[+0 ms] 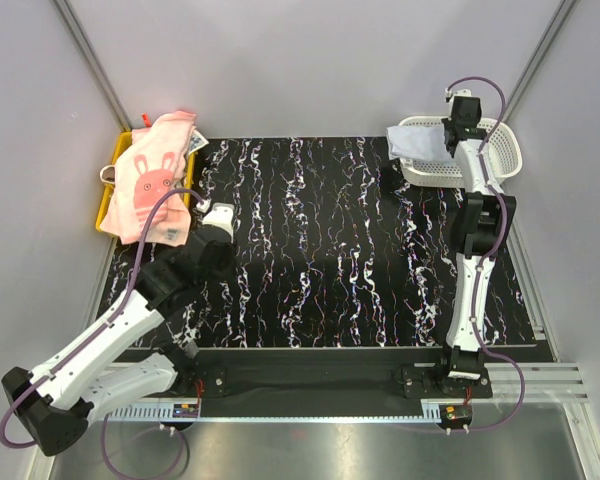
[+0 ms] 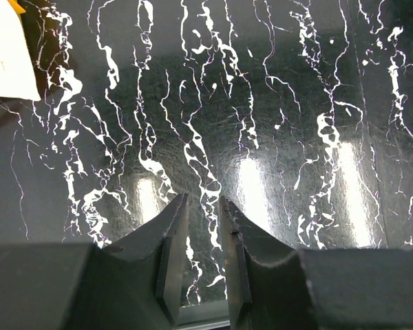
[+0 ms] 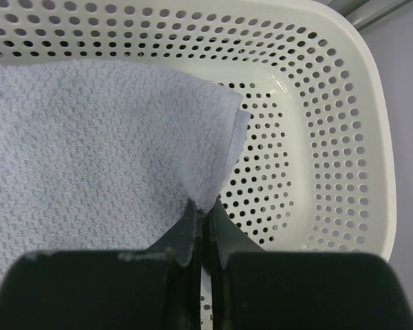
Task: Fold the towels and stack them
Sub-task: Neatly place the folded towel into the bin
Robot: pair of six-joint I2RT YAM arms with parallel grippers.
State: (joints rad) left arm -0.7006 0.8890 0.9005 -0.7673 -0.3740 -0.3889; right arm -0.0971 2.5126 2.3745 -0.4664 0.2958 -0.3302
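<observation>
A pale blue-white towel (image 3: 89,151) hangs from my right gripper (image 3: 205,206), which is shut on its pointed corner above the white basket (image 3: 316,137). From above, that towel (image 1: 418,140) drapes over the basket's left rim, with the right gripper (image 1: 447,128) at its right edge. A pink towel (image 1: 152,180) with a rabbit face lies heaped over the yellow tray (image 1: 107,200) at the far left. My left gripper (image 1: 208,203) hovers just right of that pile. Its jaws (image 2: 203,206) stand a little apart over the mat with nothing between them.
A black mat with white marbling (image 1: 340,240) covers the table between the arms. A white label with a barcode (image 2: 7,55) shows at the top left of the left wrist view. The basket (image 1: 500,160) sits at the back right corner beside the frame post.
</observation>
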